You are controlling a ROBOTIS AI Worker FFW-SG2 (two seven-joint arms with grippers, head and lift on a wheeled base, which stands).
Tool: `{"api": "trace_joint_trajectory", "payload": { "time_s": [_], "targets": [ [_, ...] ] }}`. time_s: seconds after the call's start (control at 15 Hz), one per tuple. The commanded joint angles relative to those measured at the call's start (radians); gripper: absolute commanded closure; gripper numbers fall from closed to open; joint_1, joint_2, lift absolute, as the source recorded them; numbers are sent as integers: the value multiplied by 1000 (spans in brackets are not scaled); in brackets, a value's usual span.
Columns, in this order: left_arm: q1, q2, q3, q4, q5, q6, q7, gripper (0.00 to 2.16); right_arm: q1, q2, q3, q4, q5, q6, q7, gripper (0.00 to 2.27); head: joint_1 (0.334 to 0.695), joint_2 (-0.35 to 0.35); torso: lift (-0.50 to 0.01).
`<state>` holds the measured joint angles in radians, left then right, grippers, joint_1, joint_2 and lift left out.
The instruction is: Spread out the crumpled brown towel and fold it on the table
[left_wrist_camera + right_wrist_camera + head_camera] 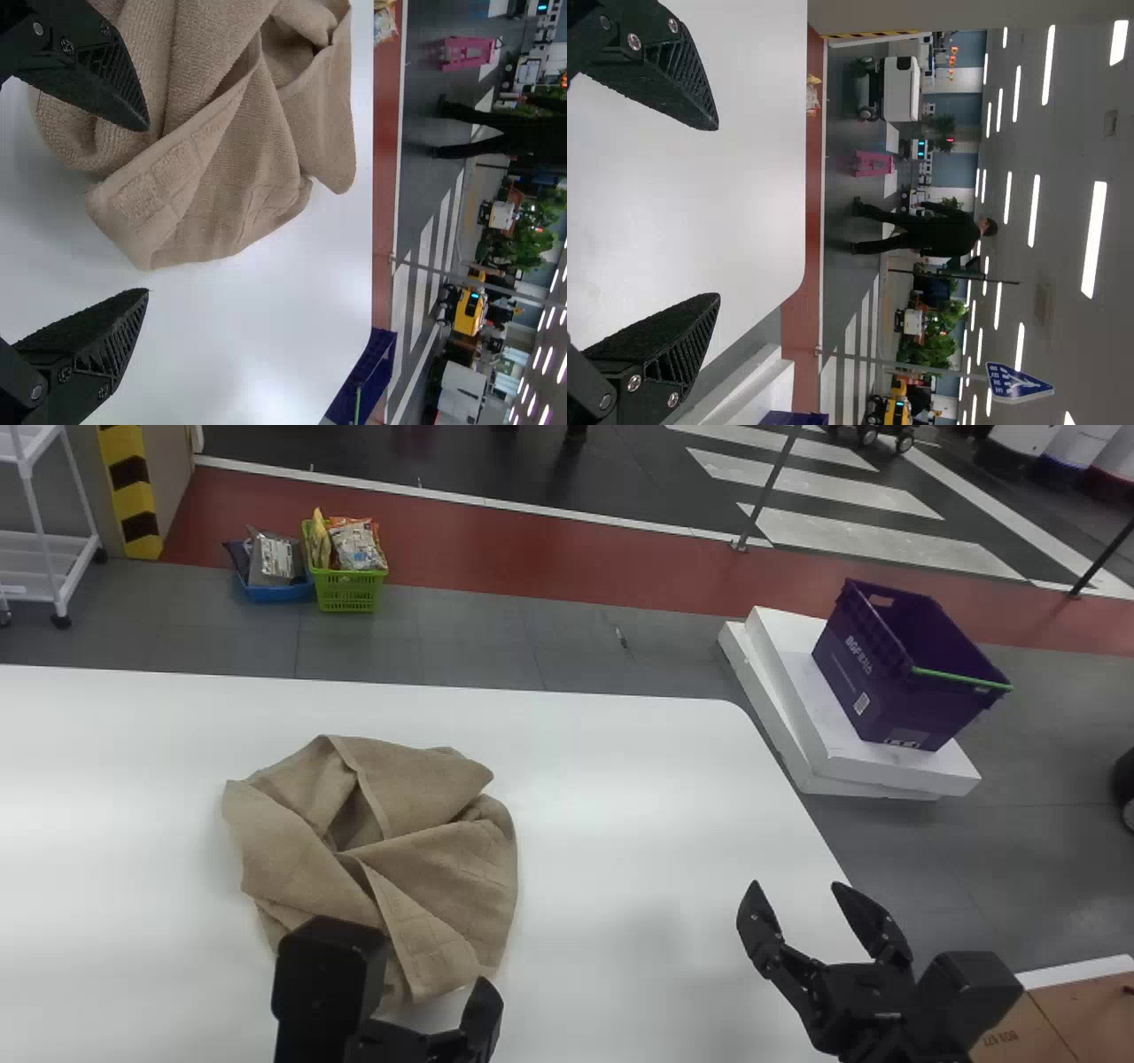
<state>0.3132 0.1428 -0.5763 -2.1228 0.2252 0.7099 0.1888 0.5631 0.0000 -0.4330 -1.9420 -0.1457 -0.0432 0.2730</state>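
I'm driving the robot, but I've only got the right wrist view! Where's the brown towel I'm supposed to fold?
Observer: In the head view, the brown towel lies crumpled on the robot's left side of the table.

Operator: Ooh! Has the left end effector grabbed it?

Observer: No. In the left wrist view, the left end effector has its fingers spread wide, with nothing pinched between them.

"How's the brown towel [452, 859] looking?"
"Crumpled, hemmed edges crossing over a hollow, loose folds fanning outward."
"Where?"
"Flopped on the white table [620, 815], left of the head view's middle."
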Motion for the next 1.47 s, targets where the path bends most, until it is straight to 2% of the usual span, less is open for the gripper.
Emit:
{"api": "trace_joint_trajectory", "payload": {
  "time_s": [0.0, 0.13, 0.27, 0.4, 0.47, 0.6, 0.73, 0.93, 1.13, 1.4],
  "targets": [
    [-11, -5, -11, 12, -4, 1, 0, 218, -9, 1, 10, 9, 0, -4, 0, 144, 695, -350, -127],
    [-17, -5, -17, 12, -9, 4, 0, 235, -14, 1, 17, 15, 0, -4, 0, 147, 695, -350, -127],
    [-22, -5, -17, 11, -9, 7, 0, 559, -17, 1, 26, 25, 0, -13, 0, 147, 695, -350, -127],
    [-20, -3, -17, 7, -10, 7, 0, 1342, -19, 1, 30, 29, 2, -13, 0, 147, 695, -350, -127],
    [-20, -2, -16, 6, -10, 10, 0, 1443, -19, 1, 30, 28, 0, -16, 0, 147, 695, -350, -127],
    [-12, 3, -8, -2, -9, 4, 0, 1447, -19, 1, 31, 28, 0, -19, 0, 147, 695, -350, -127],
    [-5, 8, 3, -32, -9, 7, 0, 1568, -19, 1, 39, 28, 0, -22, 0, 147, 695, -350, -127],
    [26, 17, 65, -138, -4, 32, -18, 1568, -19, 1, 56, 28, 2, -22, 0, 147, 695, -350, -127],
    [83, 34, 196, -293, 42, 32, -45, 1568, -17, 1, 74, 25, 11, -22, 2, 147, 695, -350, -127],
    [127, 34, 467, -485, 168, 133, -72, 1568, -12, 1, 86, 20, 21, -22, 0, 147, 695, -350, -127]
  ]
}}
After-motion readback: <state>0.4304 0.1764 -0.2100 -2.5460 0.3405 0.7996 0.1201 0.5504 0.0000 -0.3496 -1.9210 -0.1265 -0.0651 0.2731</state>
